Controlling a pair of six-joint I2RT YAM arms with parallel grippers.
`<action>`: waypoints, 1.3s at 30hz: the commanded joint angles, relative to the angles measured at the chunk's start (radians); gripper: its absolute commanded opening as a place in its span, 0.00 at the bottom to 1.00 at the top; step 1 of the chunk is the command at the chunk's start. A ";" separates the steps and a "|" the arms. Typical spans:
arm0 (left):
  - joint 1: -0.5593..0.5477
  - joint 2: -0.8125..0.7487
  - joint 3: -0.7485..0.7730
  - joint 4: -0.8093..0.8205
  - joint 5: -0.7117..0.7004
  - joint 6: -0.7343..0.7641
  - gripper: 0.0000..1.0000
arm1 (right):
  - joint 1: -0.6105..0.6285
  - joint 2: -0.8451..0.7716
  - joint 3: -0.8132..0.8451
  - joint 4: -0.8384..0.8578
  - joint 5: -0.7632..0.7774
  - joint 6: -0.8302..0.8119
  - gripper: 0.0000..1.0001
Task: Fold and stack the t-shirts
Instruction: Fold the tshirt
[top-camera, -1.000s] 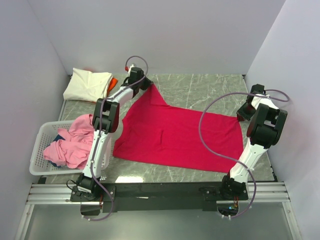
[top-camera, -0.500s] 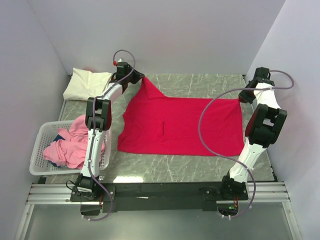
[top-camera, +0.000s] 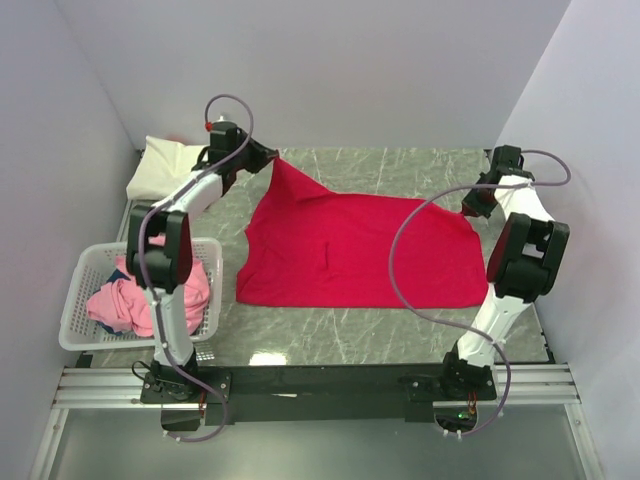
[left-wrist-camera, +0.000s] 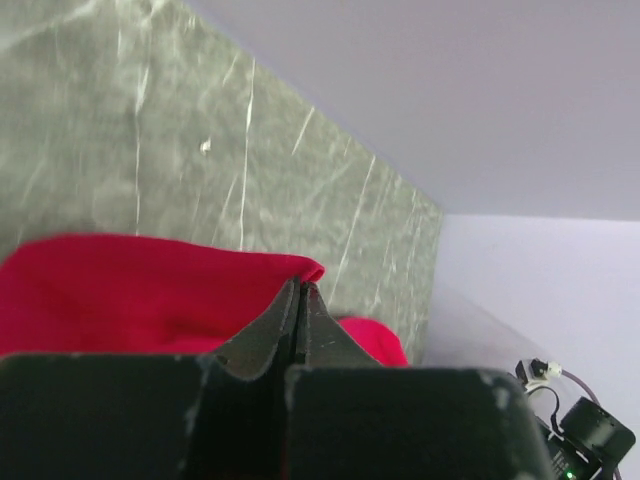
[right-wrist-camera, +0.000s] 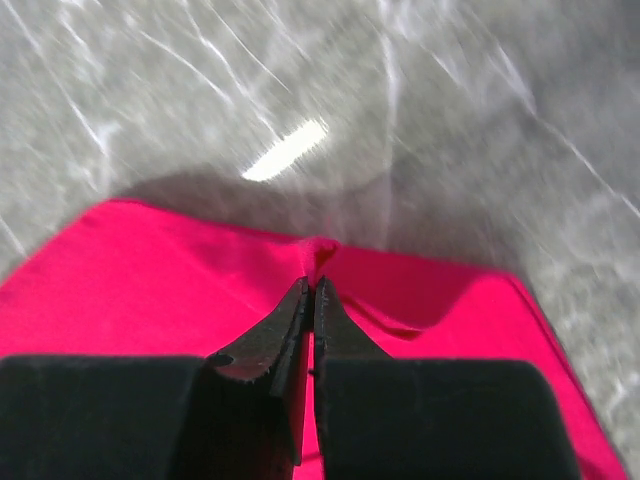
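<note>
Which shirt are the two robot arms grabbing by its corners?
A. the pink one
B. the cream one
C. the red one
C, because both arms' jaws are pinched shut on the far corners of the red t-shirt, while the pink shirts sit in the basket.

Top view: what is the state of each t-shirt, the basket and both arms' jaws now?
red t-shirt: spread out, unfolded, both far corners pinched.
cream t-shirt: folded, lying at the far left.
pink t-shirts: crumpled in the basket.
basket: upright, holding the pink t-shirts.
left gripper: jaws shut on the red t-shirt.
right gripper: jaws shut on the red t-shirt.
</note>
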 joint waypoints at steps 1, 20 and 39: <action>-0.012 -0.122 -0.131 -0.016 -0.020 -0.022 0.00 | -0.003 -0.135 -0.066 0.037 0.057 -0.023 0.00; -0.078 -0.675 -0.681 -0.108 -0.069 -0.125 0.00 | -0.006 -0.372 -0.332 0.043 0.286 0.006 0.00; -0.110 -0.952 -0.856 -0.235 -0.102 -0.143 0.00 | -0.006 -0.432 -0.493 0.023 0.367 0.094 0.00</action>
